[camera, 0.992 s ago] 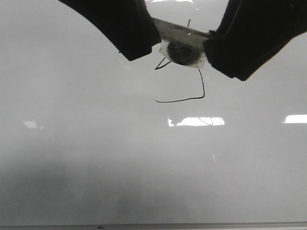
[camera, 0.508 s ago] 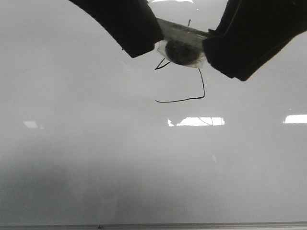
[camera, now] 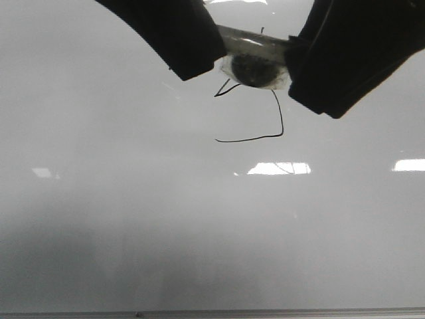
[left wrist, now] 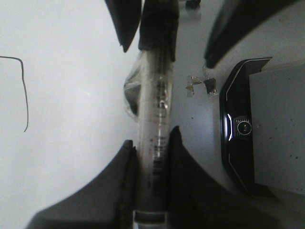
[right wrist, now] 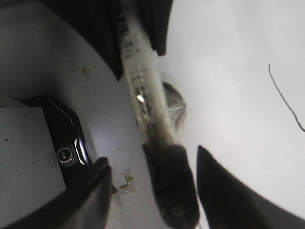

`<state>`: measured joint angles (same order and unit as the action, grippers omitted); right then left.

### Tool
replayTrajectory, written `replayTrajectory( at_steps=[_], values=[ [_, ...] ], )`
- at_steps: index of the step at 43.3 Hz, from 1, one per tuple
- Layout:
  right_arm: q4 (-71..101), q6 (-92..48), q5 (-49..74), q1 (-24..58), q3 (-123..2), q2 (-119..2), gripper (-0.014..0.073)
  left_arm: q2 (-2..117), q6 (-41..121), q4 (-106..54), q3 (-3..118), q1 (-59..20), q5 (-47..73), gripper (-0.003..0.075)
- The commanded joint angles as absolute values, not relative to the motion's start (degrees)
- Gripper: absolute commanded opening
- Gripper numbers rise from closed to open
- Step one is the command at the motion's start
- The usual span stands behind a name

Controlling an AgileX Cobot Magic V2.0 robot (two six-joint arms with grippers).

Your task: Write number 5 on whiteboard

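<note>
Left fingers (left wrist: 126, 162) clamp the marker (left wrist: 155, 124); right fingers (right wrist: 102, 186) straddle its cap apart; slipping would smear the 5 (camera: 255, 126)

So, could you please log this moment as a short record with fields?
surface: whiteboard, glossy, with light reflections
drawing: number 5, thin black line, partly hidden behind the marker
tool: clear-barrelled marker, lying across between both grippers
left gripper: fingers closed on one end of the marker
right gripper: fingers spread either side of the marker's dark cap, gaps visible
also in view: dark camera housing beside the board
</note>
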<state>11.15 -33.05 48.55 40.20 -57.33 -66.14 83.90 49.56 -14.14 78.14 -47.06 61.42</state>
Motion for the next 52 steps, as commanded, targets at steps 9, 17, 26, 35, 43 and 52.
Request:
replayTrajectory(
  at_steps=[9,17,26,35,43,52],
  values=[
    [12.05,-27.77,41.72,30.16,-52.83,-55.29,0.0514,76.58,49.38,-27.06,75.19,-32.52,56.78,-0.0020],
    [12.05,-15.58,31.45,22.50,-42.47,-44.41,0.0514,68.08,49.97,-33.76,66.41,-19.37,49.95,-0.0020],
    [12.05,-5.63,23.31,15.51,-31.11,-31.05,0.0330,55.89,49.97,-38.37,53.85,-9.45,37.28,-0.0020],
    [12.05,-5.50,21.68,13.42,-25.39,-20.15,0.0026,41.56,49.97,-40.92,40.06,-6.22,25.84,-0.0020],
    [12.05,-5.50,19.89,13.42,-24.23,-13.45,-0.0069,30.96,49.97,-46.06,30.72,-5.99,19.72,-0.0020],
    [12.05,-5.50,18.90,13.42,-24.23,-12.41,-0.0071,25.55,49.97,-47.79,27.35,-5.99,17.37,-0.0020]
  ],
)
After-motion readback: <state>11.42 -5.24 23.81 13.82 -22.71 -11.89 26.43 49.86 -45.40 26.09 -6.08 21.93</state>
